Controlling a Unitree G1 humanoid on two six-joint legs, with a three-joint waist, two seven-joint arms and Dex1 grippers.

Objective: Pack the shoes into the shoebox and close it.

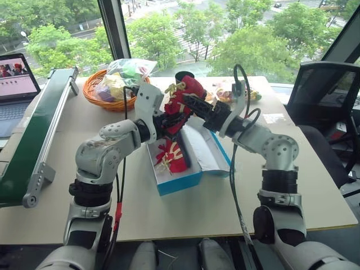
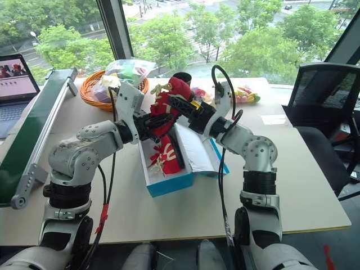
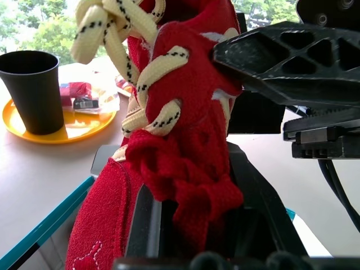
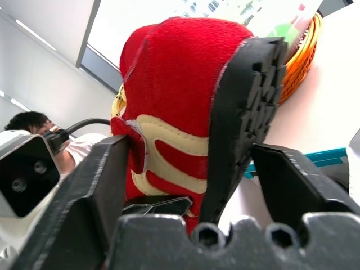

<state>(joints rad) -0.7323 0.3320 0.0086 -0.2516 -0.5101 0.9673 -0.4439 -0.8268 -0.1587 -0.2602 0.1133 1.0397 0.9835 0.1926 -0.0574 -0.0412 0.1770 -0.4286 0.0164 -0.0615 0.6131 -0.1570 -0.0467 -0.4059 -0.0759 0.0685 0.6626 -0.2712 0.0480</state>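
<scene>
One red shoe (image 1: 183, 97) with cream laces hangs above the turquoise shoebox (image 1: 181, 182), sole toward the right arm. My left gripper (image 1: 169, 120) is shut on its lower end. My right gripper (image 1: 192, 105) straddles the same shoe (image 4: 185, 95); one finger presses the red upper and the other meets the dark sole. The second red shoe (image 1: 172, 156) lies inside the open box. The lid (image 1: 212, 151) lies flat on the right, white side up.
An orange wicker basket (image 1: 97, 93) with wrapped toys stands at the back left. A black cup (image 3: 32, 90) on an orange plate (image 3: 67, 128) sits behind the box. Left of the table are a green rail (image 1: 34, 140) and a laptop (image 1: 16, 79); an office chair (image 1: 329, 93) stands right.
</scene>
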